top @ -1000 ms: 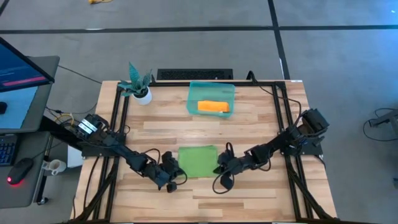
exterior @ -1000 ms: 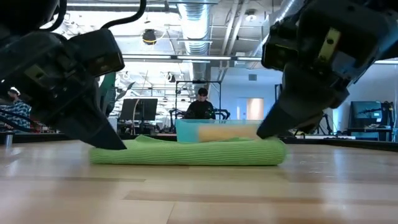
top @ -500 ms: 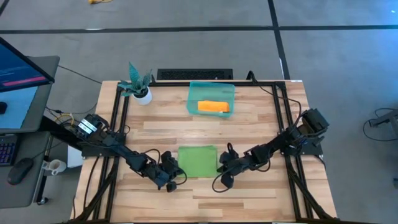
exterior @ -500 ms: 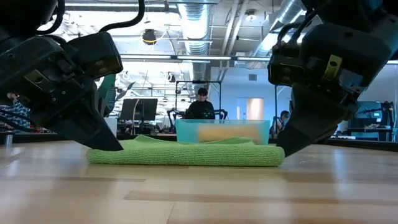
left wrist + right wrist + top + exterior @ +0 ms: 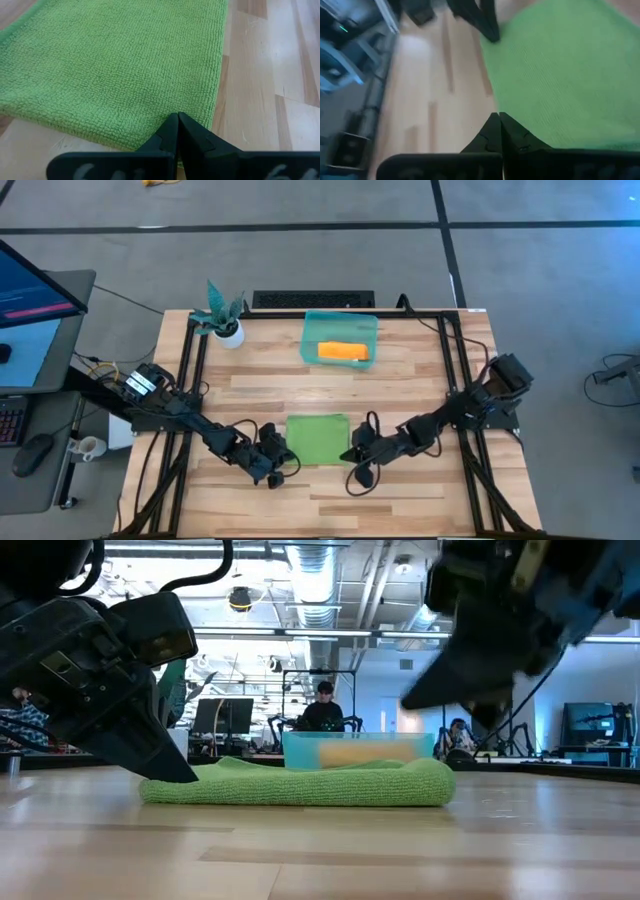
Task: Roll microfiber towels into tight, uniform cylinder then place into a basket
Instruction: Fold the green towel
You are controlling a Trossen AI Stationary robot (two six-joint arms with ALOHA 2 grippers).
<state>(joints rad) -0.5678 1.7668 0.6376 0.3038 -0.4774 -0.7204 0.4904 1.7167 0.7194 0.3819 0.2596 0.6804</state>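
Towel work, as I see it from my station: the green towel (image 5: 318,439) lies flat near the table's (image 5: 420,370) front edge, between my two arms. My left pincer (image 5: 283,464) is pressed shut, tips down at the cloth's front left corner; I can't tell whether any fabric is pinched. My right pincer (image 5: 349,453) is shut on nothing, lifted just off the towel's right edge. The orange towel (image 5: 343,352) sits rolled inside the teal basket (image 5: 312,328) at the table's rear.
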